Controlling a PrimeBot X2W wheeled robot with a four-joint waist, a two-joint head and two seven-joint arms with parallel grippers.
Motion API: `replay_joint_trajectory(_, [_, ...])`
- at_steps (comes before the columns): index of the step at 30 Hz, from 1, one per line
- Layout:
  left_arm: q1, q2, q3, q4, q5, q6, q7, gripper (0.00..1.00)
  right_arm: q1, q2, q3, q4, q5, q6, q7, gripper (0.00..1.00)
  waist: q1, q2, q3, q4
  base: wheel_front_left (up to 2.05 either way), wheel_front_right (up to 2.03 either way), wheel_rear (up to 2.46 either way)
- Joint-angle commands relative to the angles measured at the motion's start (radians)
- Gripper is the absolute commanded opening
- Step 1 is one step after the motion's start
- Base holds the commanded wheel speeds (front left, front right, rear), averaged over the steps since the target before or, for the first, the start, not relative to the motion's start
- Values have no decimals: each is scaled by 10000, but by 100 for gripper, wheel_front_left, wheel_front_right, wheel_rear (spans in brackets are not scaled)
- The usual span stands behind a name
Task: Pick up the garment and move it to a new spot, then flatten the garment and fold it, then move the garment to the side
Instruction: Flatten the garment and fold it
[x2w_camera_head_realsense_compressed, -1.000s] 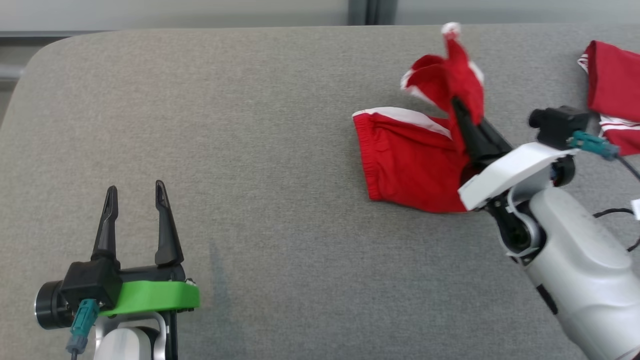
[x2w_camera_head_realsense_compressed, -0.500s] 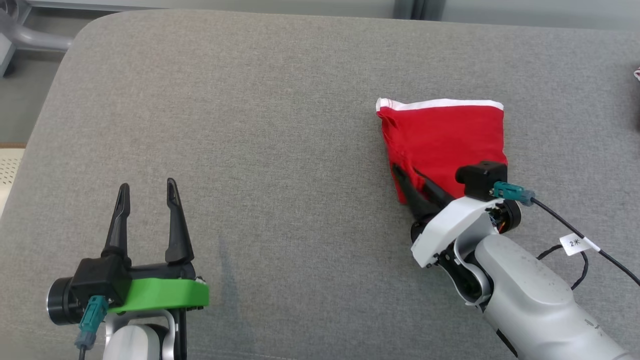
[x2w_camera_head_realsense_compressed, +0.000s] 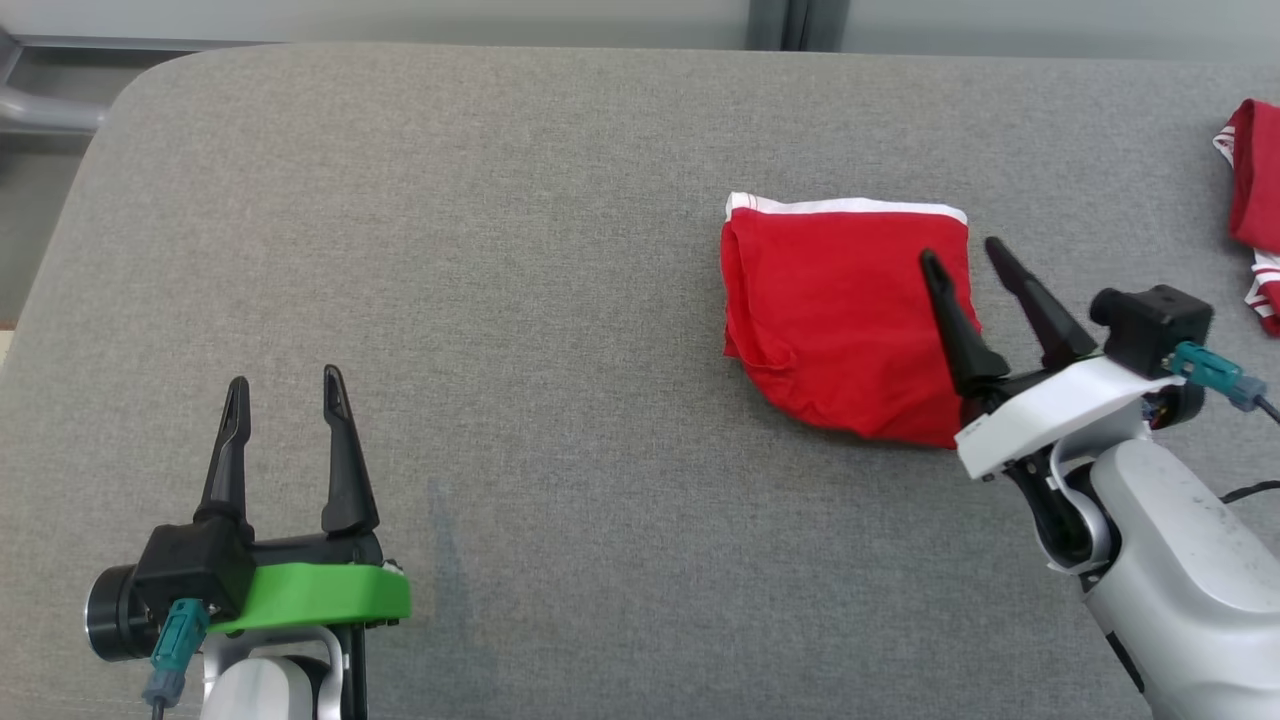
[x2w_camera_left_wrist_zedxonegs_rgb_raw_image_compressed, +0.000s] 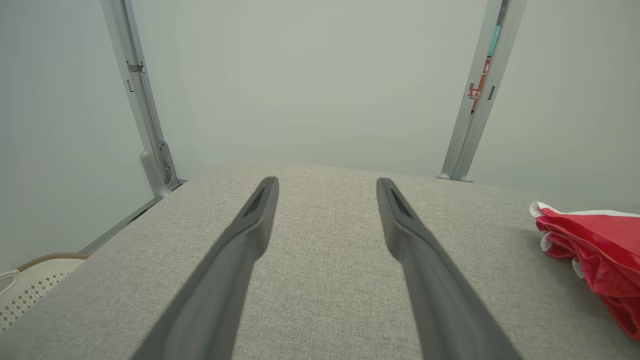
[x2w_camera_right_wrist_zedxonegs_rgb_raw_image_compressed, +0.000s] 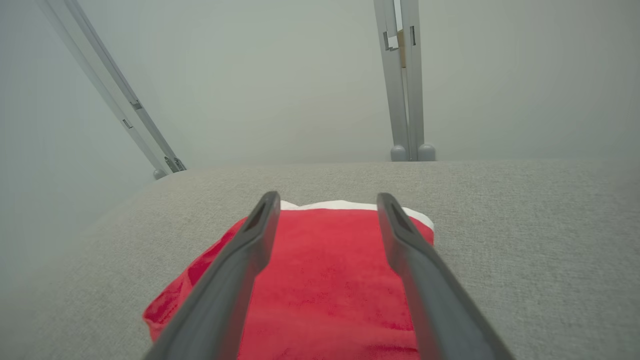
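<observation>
Nearest, at the lower left, the left gripper (x2w_camera_head_realsense_compressed: 284, 378) hangs over the grey fabric-covered table (x2w_camera_head_realsense_compressed: 560, 250), its dark fingers spread and empty; further right, the right gripper (x2w_camera_head_realsense_compressed: 961, 250) is spread too, holding nothing, over the right edge of the folded red garment with a white band (x2w_camera_head_realsense_compressed: 830, 320), which lies flat on the table; beyond, at the far right edge, lies another red-and-white cloth (x2w_camera_head_realsense_compressed: 1255, 180).

This is looking like a robot test lab rather than a home. Plain pale wall panels (x2w_camera_left_wrist_zedxonegs_rgb_raw_image_compressed: 320, 75) are closing in the space, with grey metal posts (x2w_camera_right_wrist_zedxonegs_rgb_raw_image_compressed: 404, 100) standing between them. A counter (x2w_camera_head_realsense_compressed: 500, 300) with rounded corners, padded in grey fabric, is taking up the middle, and a perforated white basket (x2w_camera_left_wrist_zedxonegs_rgb_raw_image_compressed: 20, 295) is sitting low beside its edge.
</observation>
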Motion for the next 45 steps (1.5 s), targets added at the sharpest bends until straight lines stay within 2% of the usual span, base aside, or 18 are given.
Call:
replay_joint_trajectory(1, [31,43,28,-18,10,-38,-29,100,181,-2,-187,14,-141,-2,-26,92,0,0,44,-17,0,0,0])
replay_joint_trajectory(3, [-37,43,-1,-30,15,-52,-29,100,173,-8,-446,168,-367,-2,-25,0,0,0,97,8,0,0,0])
replay_joint_trajectory(8, [-265,44,-154,19,15,-84,-29,100,-94,307,-254,816,-1052,-2,-27,0,0,0,274,164,0,0,0])
replay_joint_trajectory(14, [-426,43,-296,90,-43,-120,-29,100,-556,1133,334,1942,-1668,-2,-27,0,0,0,452,476,0,0,0])
replay_joint_trajectory(18, [-506,43,-378,122,-87,-78,-29,100,-638,1879,851,2328,-1795,-2,-29,0,0,0,540,664,0,0,0])
replay_joint_trajectory(23, [-488,43,-409,118,-81,-19,-29,100,-675,2377,1616,2419,-1677,-2,-28,0,0,0,578,711,0,0,0])
replay_joint_trajectory(26, [-424,43,-351,122,-26,31,-29,100,-713,2418,1551,2161,-1609,-2,-28,0,0,0,533,612,0,0,0])
replay_joint_trajectory(31, [-344,43,-134,174,145,-58,-29,100,-461,2056,1103,1351,-1785,-2,-28,0,0,0,321,229,0,0,0])
replay_joint_trajectory(38, [-295,44,222,257,433,-207,-29,100,201,1395,-182,-74,-2366,-2,-28,0,0,0,-52,-558,0,0,0])
replay_joint_trajectory(43, [-161,43,481,512,655,-308,-29,100,954,1203,-1268,-784,-2861,-2,-30,0,0,0,-401,-1081,0,0,0])
replay_joint_trajectory(44, [-151,44,529,545,649,-321,-29,100,1159,1169,-1530,-980,-2990,-2,-28,48,0,0,-481,-1166,0,0,0])
replay_joint_trajectory(45, [-138,46,570,575,665,-353,-29,100,1350,1158,-1734,-1133,-3074,-2,-30,87,0,0,-553,-1240,0,0,0])
